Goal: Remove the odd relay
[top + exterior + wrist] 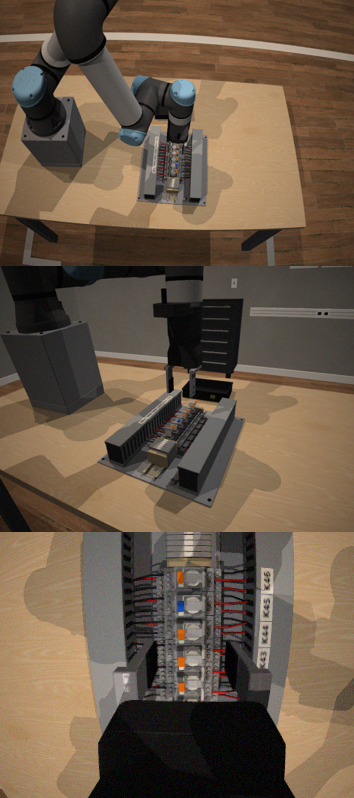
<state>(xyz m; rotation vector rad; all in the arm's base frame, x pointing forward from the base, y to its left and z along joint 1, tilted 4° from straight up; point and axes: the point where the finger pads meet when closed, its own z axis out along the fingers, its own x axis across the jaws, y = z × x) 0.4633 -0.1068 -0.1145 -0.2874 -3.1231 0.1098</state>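
The grey relay panel [203, 171] [226, 449] [107, 694] lies flat on the table. A row of relays runs down its middle between two cable ducts. One relay has a blue button [176, 165] [179, 420] [180, 608]; the others that show have orange buttons. It is second from the terminal-block end. My gripper [178, 142] [181, 391] [191, 655] is open and empty. It hangs above the far end of the row, a few relays away from the blue one. The black parts tray [220, 396] stands just beyond the panel's far edge, behind the fingers.
The arm's grey pedestal [54, 134] [54, 366] stands at the table's left. Tall grey ducts [150, 171] [196, 168] flank the relays. A beige terminal block [172, 184] [161, 450] sits at the row's near end. A dark drawer cabinet [220, 331] stands off the table.
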